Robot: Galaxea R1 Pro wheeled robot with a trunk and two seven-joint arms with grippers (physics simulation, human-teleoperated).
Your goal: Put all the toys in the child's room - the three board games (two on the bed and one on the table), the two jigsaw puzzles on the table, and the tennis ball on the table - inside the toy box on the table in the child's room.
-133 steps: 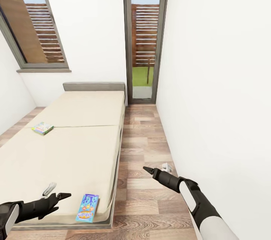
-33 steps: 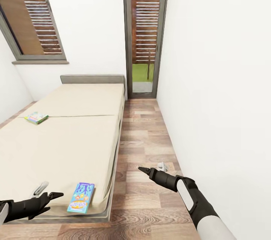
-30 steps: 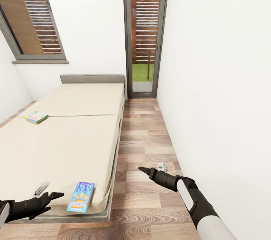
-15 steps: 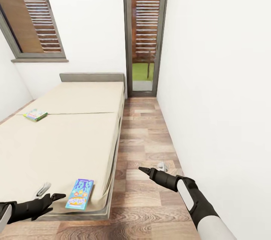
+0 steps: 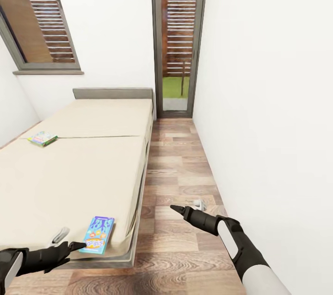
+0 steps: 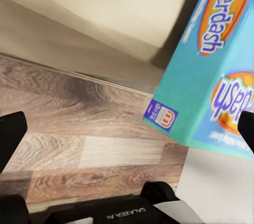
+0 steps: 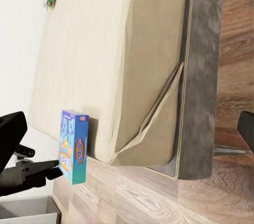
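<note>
Board games lie on the bed [image 5: 83,170]: we see the blue board game [image 5: 97,235] flat at the mattress's near corner, by the edge that faces the floor strip, and the green board game [image 5: 42,138] well apart from it, near the far side edge at the seam. Our left gripper [image 5: 69,245] reaches toward the blue box with its jaws spread wide, the dark fingertip [image 5: 79,244] at the box's near end, though we cannot tell whether it touches. Our right gripper [image 5: 187,209] hangs released over the wood floor [image 5: 178,170], empty.
</note>
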